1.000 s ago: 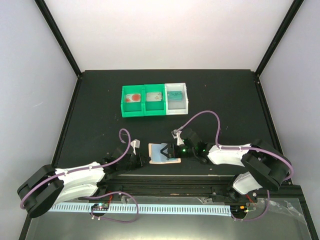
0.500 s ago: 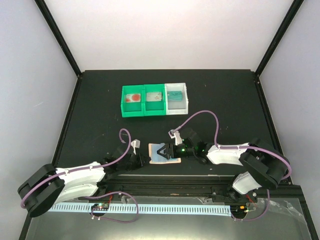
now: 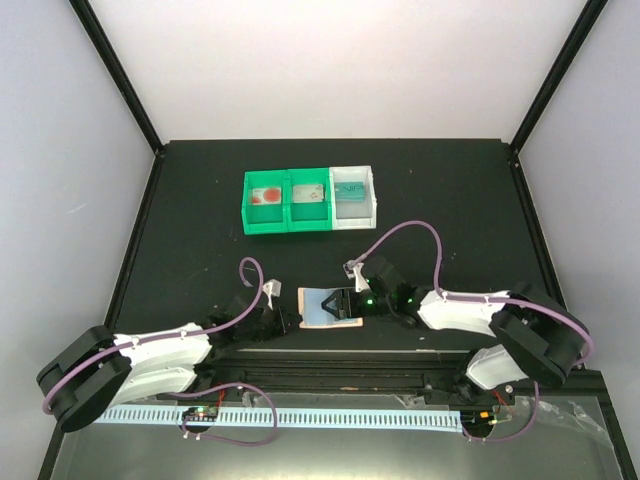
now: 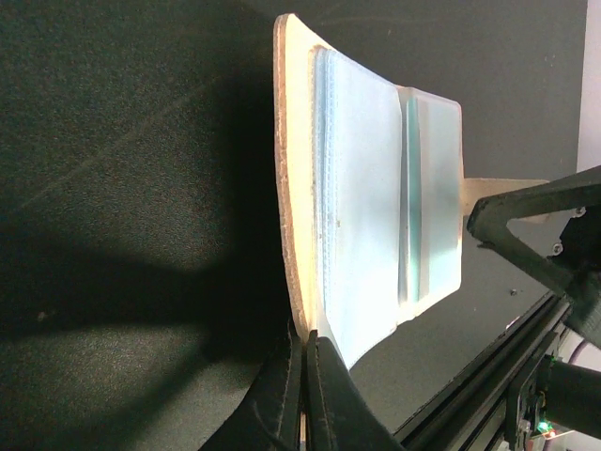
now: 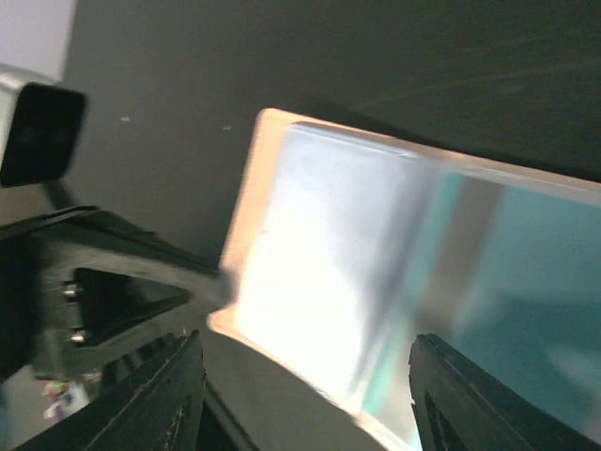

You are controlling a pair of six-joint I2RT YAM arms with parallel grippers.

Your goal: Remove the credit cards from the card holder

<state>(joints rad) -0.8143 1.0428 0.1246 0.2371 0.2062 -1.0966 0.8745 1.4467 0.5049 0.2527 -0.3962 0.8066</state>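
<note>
Left wrist view shows your left gripper (image 4: 303, 349) pinched narrow on the nearest edge of the tan leather-like folding card holder (image 4: 299, 169). The holder stands open straight ahead of it over the black surface (image 4: 122, 141), with the cover bowed and the blue-grey inner panel exposed. One teal plastic credit card (image 4: 410, 197) sits in the pocket on the far side of that gripper, with only a thin strip showing.

Your right gripper (image 5: 305, 376) is spread wide over the holder and holds nothing. The teal card lies just ahead of it, toward one finger. That view is blurred, so I cannot tell whether a finger touches the panel.

Other cards (image 3: 266, 195) lie in the green and white plastic bins (image 3: 285, 228), well beyond both grippers.

Assessment: extraction of the pocketed card is not yet done.

Risks noted:
- The left gripper grips only a small bite of the cover edge. A pull from the right gripper could pivot the holder or strip it free.
- The exposed strip offers little purchase, so the fingers may slide off the card.
- If the right gripper closes too deep, it may clamp the pocket panel along with the card and drag the whole holder.
- The bowed cover may flex and shift the card as the fingers close.
</note>
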